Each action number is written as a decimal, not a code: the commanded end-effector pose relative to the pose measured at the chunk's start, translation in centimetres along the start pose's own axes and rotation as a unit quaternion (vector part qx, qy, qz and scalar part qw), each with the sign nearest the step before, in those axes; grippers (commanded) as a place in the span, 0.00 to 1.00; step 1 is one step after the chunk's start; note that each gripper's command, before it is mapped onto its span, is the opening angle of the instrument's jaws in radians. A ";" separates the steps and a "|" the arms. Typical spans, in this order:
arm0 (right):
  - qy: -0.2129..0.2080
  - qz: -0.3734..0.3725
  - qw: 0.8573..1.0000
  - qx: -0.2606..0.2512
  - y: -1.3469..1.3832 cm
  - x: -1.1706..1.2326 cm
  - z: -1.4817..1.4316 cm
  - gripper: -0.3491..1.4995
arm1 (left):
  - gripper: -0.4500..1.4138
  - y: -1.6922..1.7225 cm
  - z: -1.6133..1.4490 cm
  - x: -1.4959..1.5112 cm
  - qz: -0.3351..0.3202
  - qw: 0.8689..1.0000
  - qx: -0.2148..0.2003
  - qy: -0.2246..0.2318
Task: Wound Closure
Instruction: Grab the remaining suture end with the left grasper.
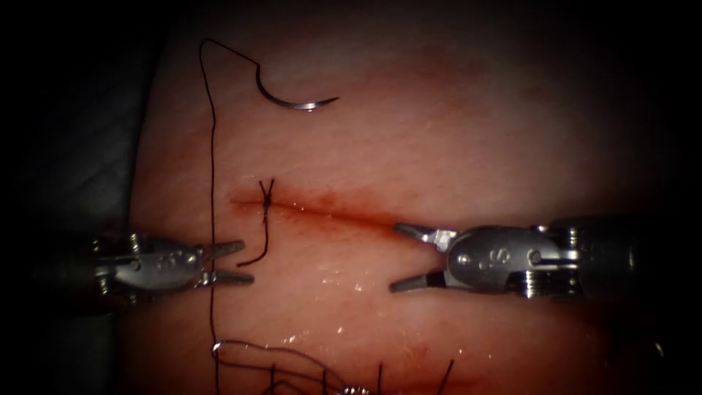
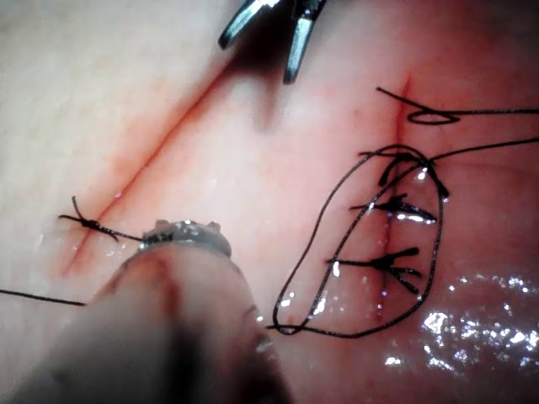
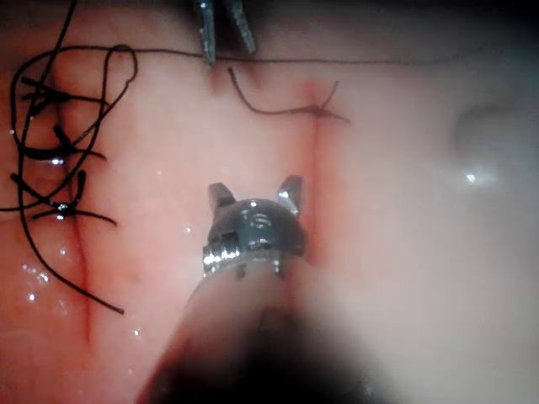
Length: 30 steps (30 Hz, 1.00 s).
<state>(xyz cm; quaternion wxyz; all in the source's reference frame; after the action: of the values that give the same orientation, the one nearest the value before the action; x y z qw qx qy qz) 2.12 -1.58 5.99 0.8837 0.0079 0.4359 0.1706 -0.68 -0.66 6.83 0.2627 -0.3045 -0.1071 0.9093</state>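
The curved needle (image 1: 296, 101) lies free on the tissue (image 1: 453, 132), beyond the left part of the cut (image 1: 344, 213) and not in the tissue. Its thread (image 1: 213, 146) arcs up from the needle's tail, then runs straight down across my left tool (image 1: 246, 263). That tool's jaws stand open below the cut's left end, gripping nothing. A tied knot (image 1: 266, 194) with short tails closes the left end of the cut. My right tool (image 1: 395, 257) is open and holds nothing, its upper jaw at the cut's right part. The right wrist view shows the right tool (image 3: 257, 195) open and the knot (image 3: 317, 109).
Loose thread loops (image 1: 278, 360) lie at the near edge of the tissue. In the left wrist view, a second stitched cut (image 2: 396, 206) with several knots sits inside a thread loop. Red fluid stains the cut line. The tissue's left edge (image 1: 139, 183) borders dark ground.
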 end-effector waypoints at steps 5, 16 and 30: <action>-0.001 -0.004 1.000 0.005 -0.13 0.07 0.19 0.89 | 0.46 -0.04 0.18 -0.06 0.001 1.000 0.012 -0.023; -0.006 -0.007 1.000 0.011 -0.23 0.13 0.28 0.89 | 0.30 -0.06 0.39 -0.22 -0.005 0.998 0.015 -0.065; 0.002 -0.026 0.999 0.038 -0.32 0.21 0.46 0.85 | 0.00 -0.24 0.31 -0.22 -0.019 0.997 -0.010 -0.071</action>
<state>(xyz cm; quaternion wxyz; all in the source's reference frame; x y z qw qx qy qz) 2.62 -1.74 6.01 0.8862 0.0295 0.4438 0.1297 -0.54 -0.56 7.20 0.2687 -0.2380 -0.1402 0.9228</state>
